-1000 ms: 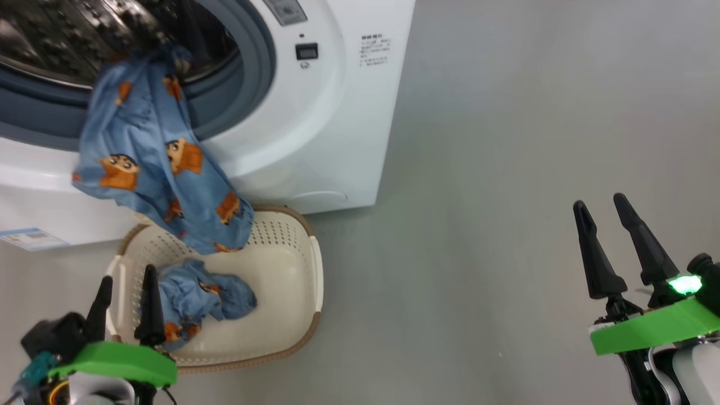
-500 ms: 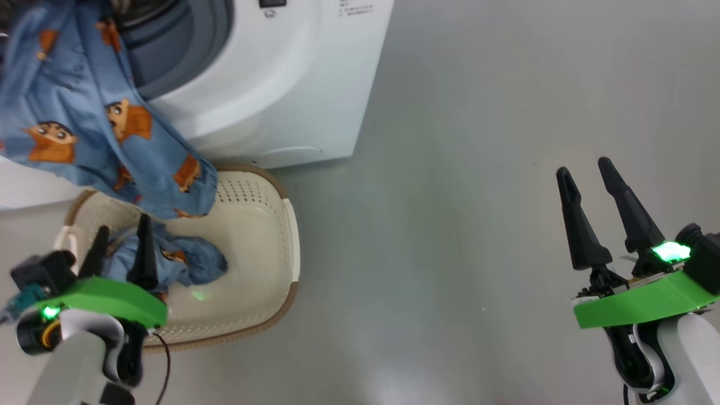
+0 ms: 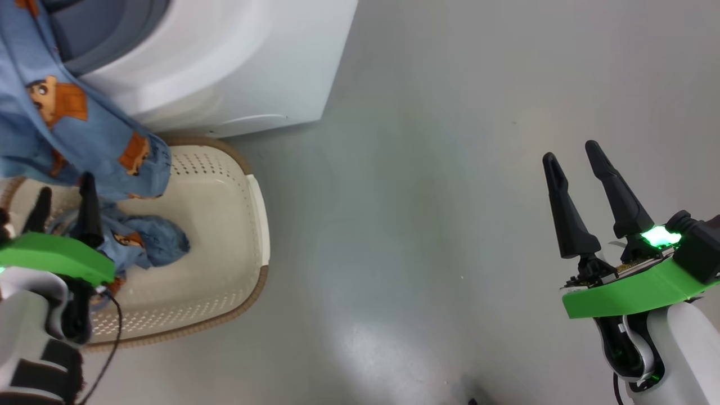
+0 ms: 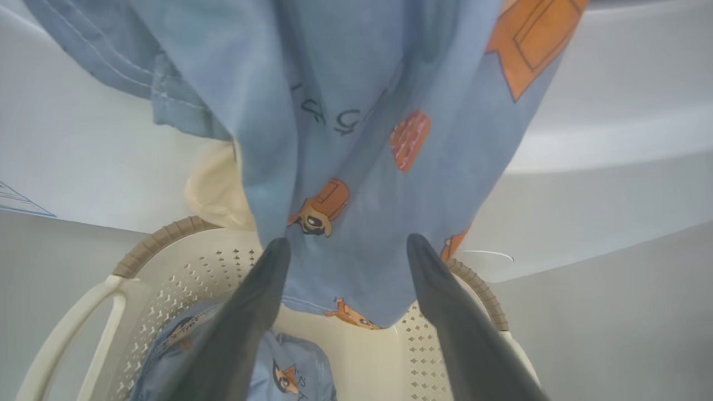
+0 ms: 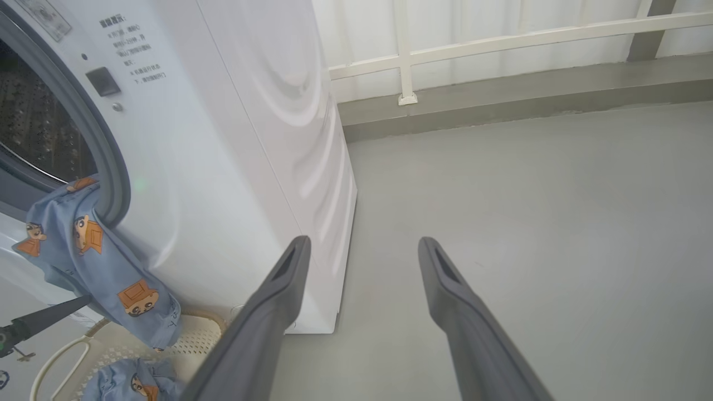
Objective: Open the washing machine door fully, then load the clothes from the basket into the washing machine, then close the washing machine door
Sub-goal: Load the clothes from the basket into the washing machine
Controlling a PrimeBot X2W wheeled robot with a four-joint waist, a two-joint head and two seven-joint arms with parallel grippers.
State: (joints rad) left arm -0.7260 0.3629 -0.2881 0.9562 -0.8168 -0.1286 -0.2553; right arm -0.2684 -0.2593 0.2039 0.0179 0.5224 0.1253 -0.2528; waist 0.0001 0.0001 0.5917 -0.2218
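The left fingers (image 4: 253, 312) are spread wide and hold nothing. They hang above the basket (image 3: 214, 185), tips pointing at the hem of a hanging garment (image 3: 84, 135); whether they touch the cloth cannot be told. The right fingers (image 3: 565, 219) are spread just as wide, empty, over bare grey floor (image 3: 422, 225) well away from the washing machine (image 3: 225, 67).

The garment spills out of the machine's opening, over the grey rubber gasket (image 5: 106, 167), and droops past the basket's far rim. A second, crumpled bundle (image 3: 149, 247) lies in the basket bottom, partly covered by the left arm's green bracket. The head view cuts off the opening and the basket's left end. In the right wrist view a slice of the dark perforated drum (image 5: 28, 133) shows at the edge.

The clothes are soft light blue fabric with orange-brown cartoon prints and stitched hems. The basket is cream plastic, rounded at the corners, with rows of small holes, a brown ribbed rim and a white handle. The machine's front is smooth, glossy white.
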